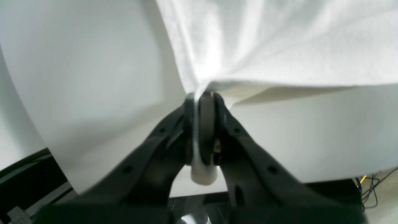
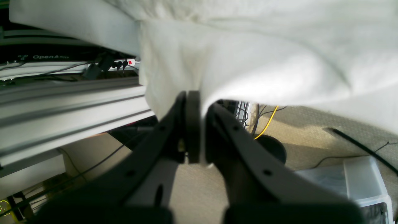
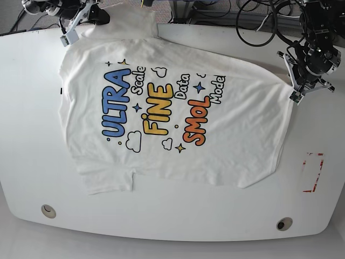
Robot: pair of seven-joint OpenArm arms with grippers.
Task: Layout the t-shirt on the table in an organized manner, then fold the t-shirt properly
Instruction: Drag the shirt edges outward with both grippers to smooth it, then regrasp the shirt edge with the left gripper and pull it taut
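White short-sleeved cotton t-shirt (image 3: 172,108) with blue, yellow and orange cartoon lettering lies print-up, spread across the middle of the large white smooth surface (image 3: 32,162); lettering runs sideways.

Left tool (image 1: 199,102): clamped on a pinch of white cloth, a tuft poking out below the pads. In the base view it sits at the shirt's right edge.
Right tool (image 2: 196,109): jaws pressed together on a cloth edge, at the far-left corner, where the shirt hangs past the surface's far edge.

Risks (judgement):
- Far-left portion overhangs; releasing there could let the fabric slide off.
- Pulling with both tools at uneven tension would skew the body or add wrinkles.
- Thin pinches may slip, dropping a corner mid-move.

Unclear: far sleeve and collar bunched under the right tool, not distinguishable. Wrist views are blurred; how deep each bite goes cannot be told.
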